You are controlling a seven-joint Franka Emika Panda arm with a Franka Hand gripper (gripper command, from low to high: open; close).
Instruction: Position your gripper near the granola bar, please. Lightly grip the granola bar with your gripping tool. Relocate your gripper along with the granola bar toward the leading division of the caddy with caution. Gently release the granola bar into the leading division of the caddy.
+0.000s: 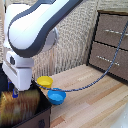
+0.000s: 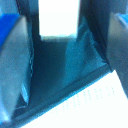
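Although the exterior view is blurred at its lower edge, the granola bar (image 1: 20,107) is seen nearest the camera as a smear of red, orange and yellow, lying over the black caddy (image 1: 44,116) at the exterior view's lower left. Which division lies beneath it cannot be told from that view. Just above the bar, the gripper (image 1: 15,92) is lowered onto or very close to its top; one dark, blue-tipped finger is made out, but whether the bar is clamped cannot be told. In the wrist view, two dark blue fingers (image 2: 12,60) are seen standing well apart at either side, with dark fabric walls between them and a pale rectangular shape (image 2: 57,17) deeper in; what that shape is cannot be settled, so the tool's width is judged wide but its hold on the bar is left uncertain.

A release is judged to be the step in hand. If the bar is let go while tilted or overhanging a wall, it could be caught on the rim or tipped outside the caddy. A finger could also be snagged on the fabric as the arm is raised.

Farther off, a blue bowl (image 1: 56,96) and a yellow bowl (image 1: 44,81) are found on the wooden table (image 1: 95,100), and beyond them a brown drawer cabinet (image 1: 112,42).
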